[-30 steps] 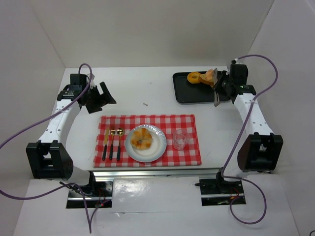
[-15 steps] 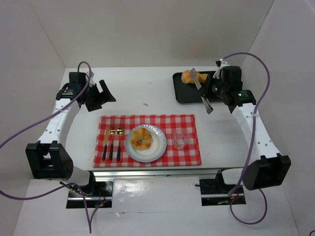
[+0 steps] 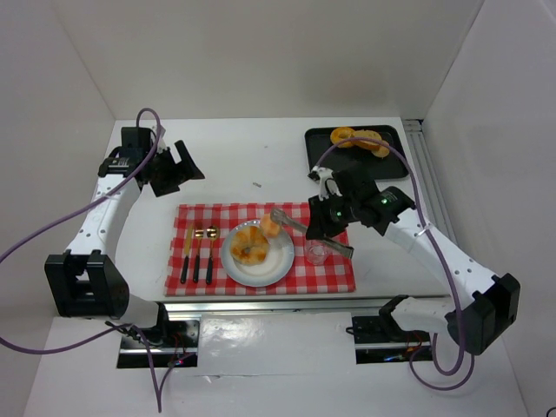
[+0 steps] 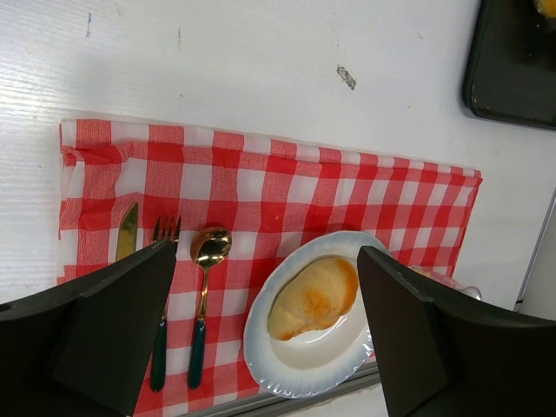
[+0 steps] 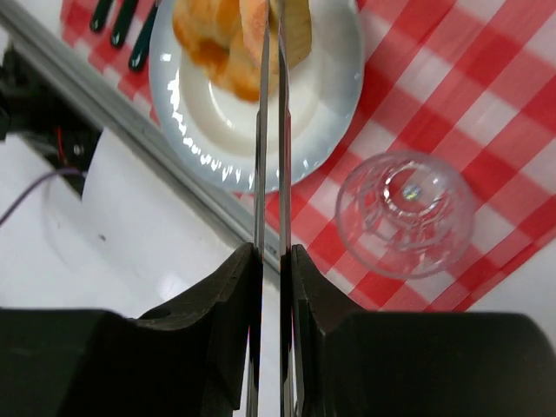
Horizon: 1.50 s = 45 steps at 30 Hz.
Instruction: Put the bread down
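My right gripper (image 3: 325, 228) is shut on metal tongs (image 3: 304, 231), and the tongs pinch a piece of bread (image 3: 270, 226) just above the far right part of the white plate (image 3: 280, 268). One bread (image 3: 248, 246) lies on the plate. In the right wrist view the tongs (image 5: 269, 130) run from my right gripper (image 5: 271, 254) to the held bread (image 5: 287, 26) over the plate (image 5: 261, 104). More bread (image 3: 360, 139) lies on the black tray (image 3: 339, 167). My left gripper (image 3: 178, 169) is open and empty, hovering at the back left; its view (image 4: 268, 252) shows the plated bread (image 4: 313, 297).
A red checked cloth (image 3: 330, 276) lies under the plate. A clear glass (image 3: 316, 250) stands right of the plate, directly under the tongs. A knife, fork and spoon (image 3: 198, 254) lie left of the plate. White walls stand around the table.
My right arm has swung from the tray at the back right down to the plate, carrying a piece of bread in the tongs. The left arm has not moved.
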Available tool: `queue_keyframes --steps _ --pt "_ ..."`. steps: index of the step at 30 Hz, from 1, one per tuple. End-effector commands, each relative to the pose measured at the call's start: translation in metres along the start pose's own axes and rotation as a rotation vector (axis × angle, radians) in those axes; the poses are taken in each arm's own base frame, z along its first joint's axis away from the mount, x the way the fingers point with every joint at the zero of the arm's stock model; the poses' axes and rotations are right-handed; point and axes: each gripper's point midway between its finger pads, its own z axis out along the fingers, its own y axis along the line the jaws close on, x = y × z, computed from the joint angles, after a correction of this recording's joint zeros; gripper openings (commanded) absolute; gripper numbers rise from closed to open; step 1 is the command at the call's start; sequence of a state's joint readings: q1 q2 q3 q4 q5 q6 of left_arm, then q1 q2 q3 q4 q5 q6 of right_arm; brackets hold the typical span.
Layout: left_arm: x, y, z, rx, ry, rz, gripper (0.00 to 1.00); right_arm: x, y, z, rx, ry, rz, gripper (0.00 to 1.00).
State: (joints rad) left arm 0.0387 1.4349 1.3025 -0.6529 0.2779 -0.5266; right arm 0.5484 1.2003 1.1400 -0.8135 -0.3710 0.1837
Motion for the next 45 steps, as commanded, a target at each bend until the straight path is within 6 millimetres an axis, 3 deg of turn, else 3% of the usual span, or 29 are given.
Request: queue_keyframes --steps 1,8,10,15,18,21,26,34,45 --pt "-0.018 -0.014 -0.02 0.037 -0.073 0.02 0.99 0.02 0.016 -0.008 -0.036 0.036 -0.04 0.0" --pt "-0.012 -0.012 -0.018 0.037 -0.053 0.014 0.99 0.05 0.021 0.003 -0.029 0.144 -0.056 0.0" --pt "-0.012 -0.012 -0.018 0.037 -0.053 0.014 0.99 0.059 0.013 0.009 0.013 0.185 -0.054 0.0" --pt "-0.013 -0.014 -0.021 0.041 -0.061 0.017 0.99 0.06 0.015 0.01 0.01 0.188 -0.061 0.0" --pt "-0.012 -0.014 -0.019 0.045 -0.049 0.015 0.99 0.063 0.014 0.011 0.013 0.197 -0.058 0.08" --pt "-0.009 -0.012 -0.017 0.042 -0.041 0.012 0.99 0.062 0.01 0.011 0.032 0.192 -0.06 0.16" --pt "-0.01 -0.011 -0.014 0.042 -0.041 0.012 0.99 0.044 0.017 -0.002 0.024 0.125 -0.071 0.3" --pt "-0.01 -0.011 -0.014 0.042 -0.041 0.012 0.99 0.036 0.022 -0.006 0.013 0.127 -0.08 0.41" --pt "-0.006 -0.011 -0.008 0.055 -0.027 0.01 0.99 0.011 0.02 -0.014 0.058 0.056 -0.092 0.42"
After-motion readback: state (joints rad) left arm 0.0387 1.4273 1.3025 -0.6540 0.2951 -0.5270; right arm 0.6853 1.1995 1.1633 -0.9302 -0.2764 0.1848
